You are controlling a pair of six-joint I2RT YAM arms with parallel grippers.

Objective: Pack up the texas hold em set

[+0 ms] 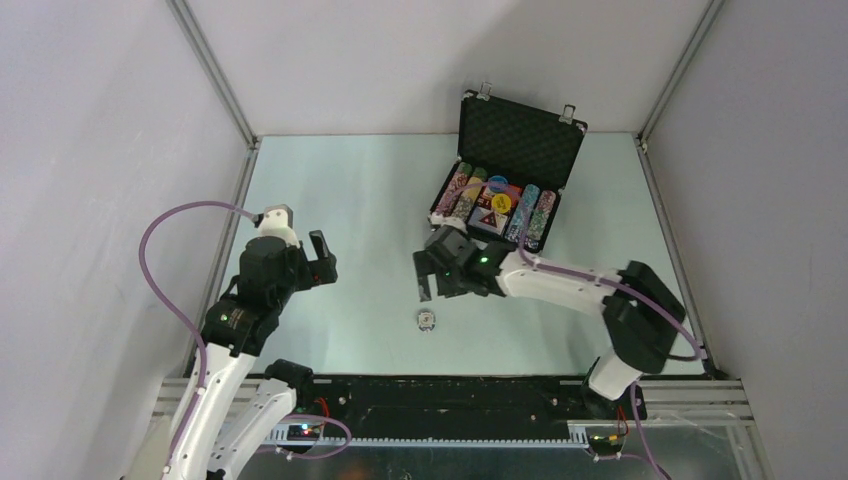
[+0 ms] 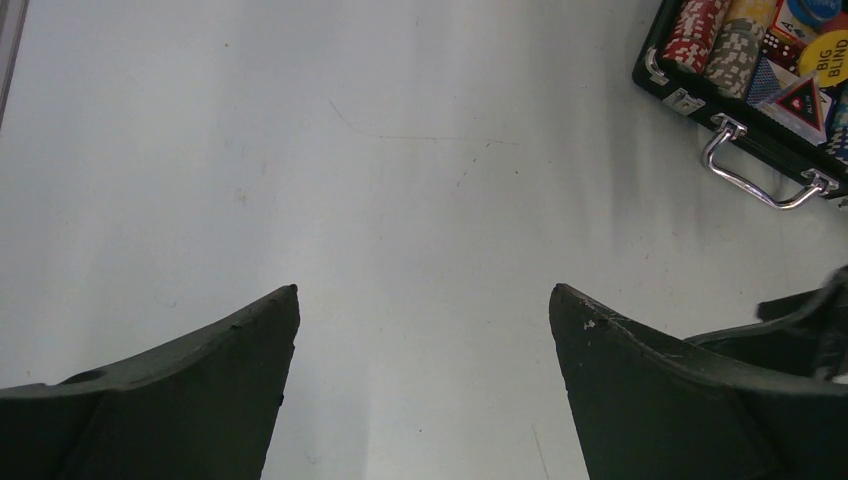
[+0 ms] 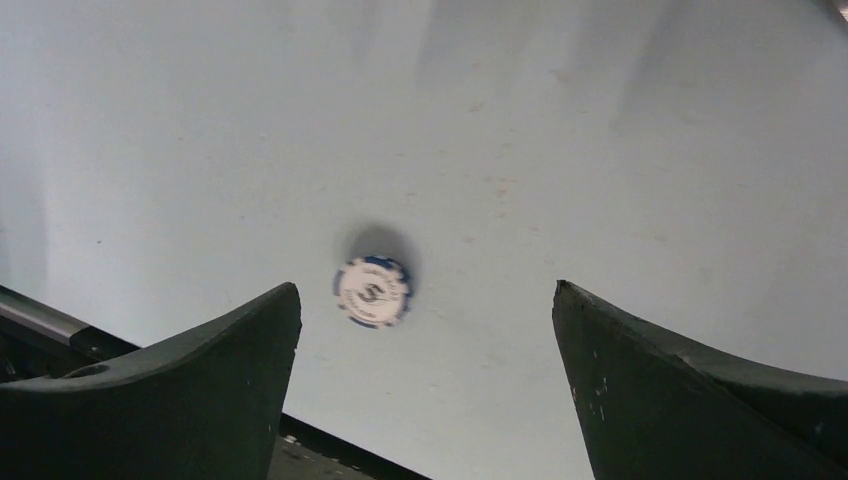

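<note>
The black briefcase [image 1: 520, 140] stands open at the back right, lid up, holding rows of poker chips [image 1: 462, 190], a blue disc [image 1: 497, 184], a yellow disc [image 1: 500, 201] and a dark triangular piece [image 1: 488, 217]. It also shows in the left wrist view [image 2: 690, 95] with its silver handle [image 2: 757, 180]. One white-and-blue poker chip [image 1: 425, 320] lies alone on the table near the front; it lies flat just ahead of the fingertips in the right wrist view [image 3: 372, 291]. My right gripper [image 1: 432, 282] hovers above and behind it, open and empty. My left gripper [image 1: 318, 258] is open and empty at the left.
The pale table [image 1: 360, 220] is bounded by metal frame posts [image 1: 215, 75] and white walls. A black rail [image 1: 440, 395] runs along the near edge, just in front of the loose chip.
</note>
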